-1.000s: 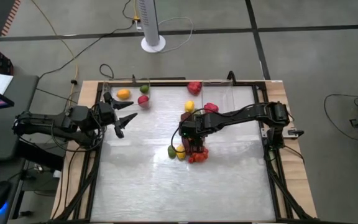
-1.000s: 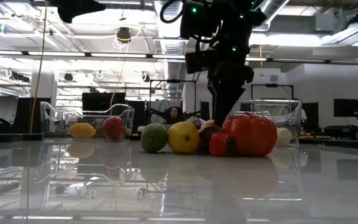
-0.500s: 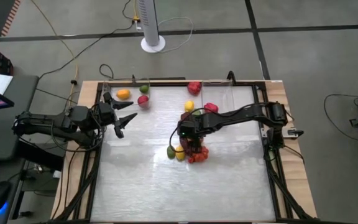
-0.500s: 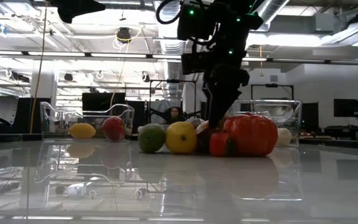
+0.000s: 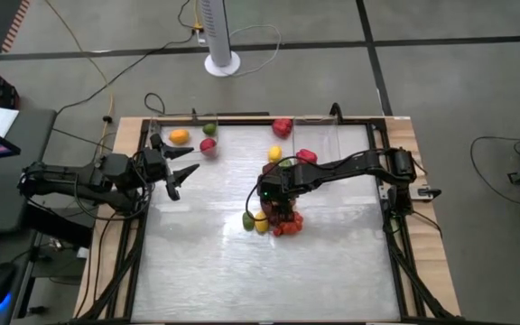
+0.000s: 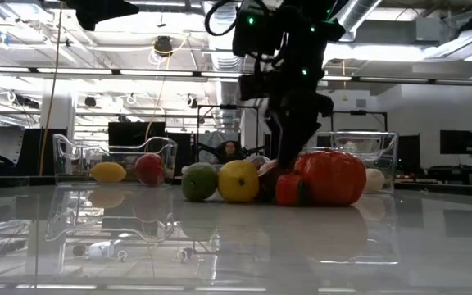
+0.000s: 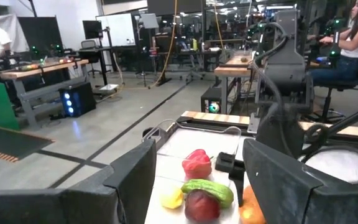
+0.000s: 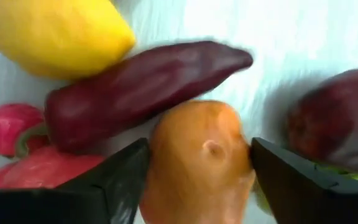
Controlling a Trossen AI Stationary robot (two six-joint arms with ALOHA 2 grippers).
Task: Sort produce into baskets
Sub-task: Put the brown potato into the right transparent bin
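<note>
A pile of produce lies mid-table: green lime [image 6: 201,181], yellow lemon [image 6: 238,180], big red tomato [image 6: 331,176], purple eggplant [image 8: 142,87] and an orange [image 8: 197,158]. My right gripper [image 8: 197,171] points down into the pile, open, one finger on each side of the orange. My left gripper [image 5: 186,176] waits open and level at the table's left side. Two clear baskets stand at the far edge, the left basket [image 6: 65,152] and the right basket [image 6: 388,146]. Each holds a few pieces. My right gripper comes from above, pointing down, with its fingers [image 8: 120,180] close beside the orange's two sides [image 8: 244,152]. The orange rests on the table among the other pieces. Whether the fingers touch it, I cannot tell.
Pale garlic [image 6: 374,180] lies behind the tomato, and a small red pepper [image 6: 289,190] in front of it. A dark red piece [image 8: 334,124] sits close outside one right finger. The table's near half [image 5: 260,280] is bare. A fan stand [image 5: 222,61] stands beyond the far edge.
My right gripper has opened its fingers wider over the pile, with a slight roll of the wrist, staying low over the orange. The produce has kept its place.
</note>
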